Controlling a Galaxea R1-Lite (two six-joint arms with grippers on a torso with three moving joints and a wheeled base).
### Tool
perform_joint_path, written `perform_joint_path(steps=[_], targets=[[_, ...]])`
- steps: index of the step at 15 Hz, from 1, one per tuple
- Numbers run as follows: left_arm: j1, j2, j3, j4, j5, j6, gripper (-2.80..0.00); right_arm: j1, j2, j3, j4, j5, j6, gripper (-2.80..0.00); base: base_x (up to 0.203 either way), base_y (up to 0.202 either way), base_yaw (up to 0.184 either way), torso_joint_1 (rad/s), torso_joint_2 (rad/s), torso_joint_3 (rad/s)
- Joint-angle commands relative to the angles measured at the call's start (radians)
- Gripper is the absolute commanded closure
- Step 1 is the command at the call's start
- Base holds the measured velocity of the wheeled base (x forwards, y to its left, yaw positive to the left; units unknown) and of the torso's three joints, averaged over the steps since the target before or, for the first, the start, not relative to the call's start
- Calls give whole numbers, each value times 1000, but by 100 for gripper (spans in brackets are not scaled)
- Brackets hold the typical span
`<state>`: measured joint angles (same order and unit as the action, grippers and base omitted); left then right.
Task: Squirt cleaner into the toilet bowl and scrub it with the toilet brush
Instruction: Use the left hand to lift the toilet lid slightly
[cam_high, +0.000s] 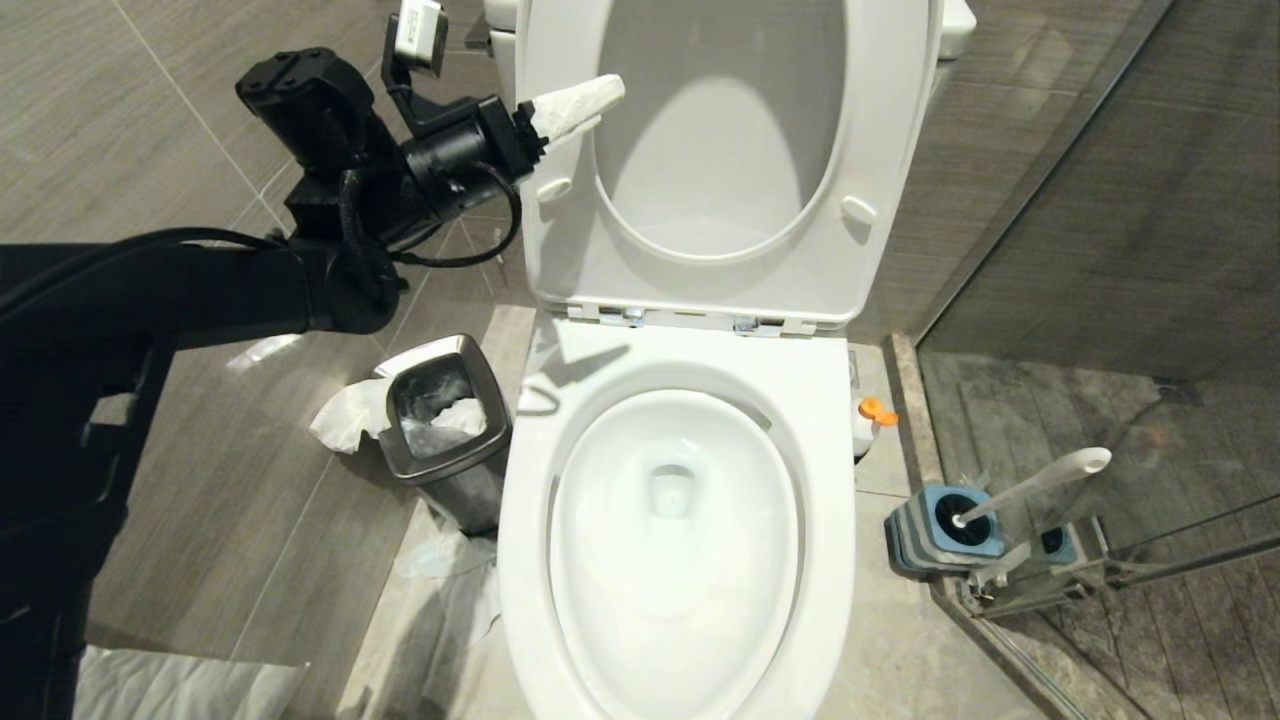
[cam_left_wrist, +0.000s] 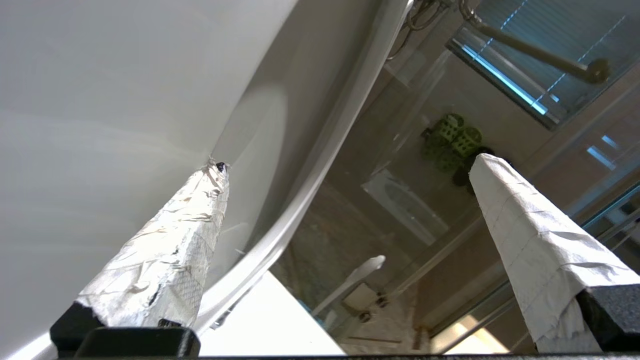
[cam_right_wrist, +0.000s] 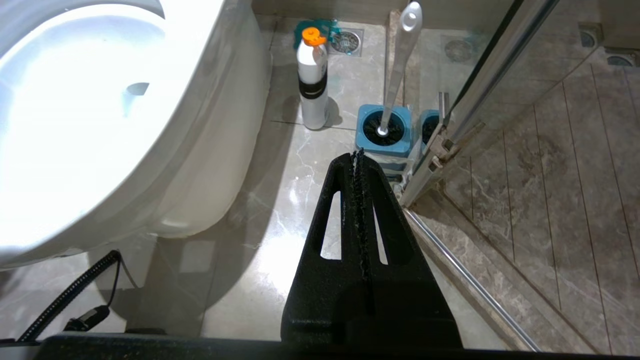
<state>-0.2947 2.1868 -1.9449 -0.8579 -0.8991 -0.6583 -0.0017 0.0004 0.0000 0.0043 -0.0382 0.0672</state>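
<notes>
Brush (cam_high: 1040, 481): upright in its blue holder (cam_high: 945, 530) right of the bowl (cam_high: 676, 520), light, stiff, likely slippery, best taken mid-handle; my left pincer (cam_high: 580, 105) spread empty against the raised seat (cam_high: 700, 150), right pincer (cam_right_wrist: 358, 165) closed, empty.

White toilet bowl (cam_high: 520, 520), blue-topped grey-striped holder (cam_high: 945, 530), orange-capped white bottle (cam_right_wrist: 312, 80), steel bin (cam_high: 445, 430)

A tiled floor (cam_high: 220, 520) is seen bearing a toilet bowl (cam_high: 680, 520), steel waste bin (cam_high: 445, 430), crumpled paper (cam_high: 345, 415), cleaner bottle (cam_right_wrist: 312, 80) and brush holder (cam_high: 945, 530).
</notes>
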Motion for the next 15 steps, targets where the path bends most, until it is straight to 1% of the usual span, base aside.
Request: perform_joint_path(steps=[1,3,7,10,11,14,15], targets=[[-1,-43,0,-12,-9,-60,-280,0,0,0,0,0,0,0,0,0,0,0,0,0],[-3,-70,0,-10,-11,-121,-280,0,0,0,0,0,0,0,0,0,0,0,0,0],[-4,-143,9,-9,-14,-285,-280,0,0,0,0,0,0,0,0,0,0,0,0,0],[-4,-197,45,-7,-15,-350,-280,0,0,0,0,0,0,0,0,0,0,0,0,0],[-4,-217,55,0,-17,-381,-280,0,0,0,0,0,0,0,0,0,0,0,0,0],[-4,-289,75,75,-16,-513,-280,0,0,0,0,0,0,0,0,0,0,0,0,0],[-3,-313,81,117,-15,-530,-280,0,0,0,0,0,0,0,0,0,0,0,0,0]])
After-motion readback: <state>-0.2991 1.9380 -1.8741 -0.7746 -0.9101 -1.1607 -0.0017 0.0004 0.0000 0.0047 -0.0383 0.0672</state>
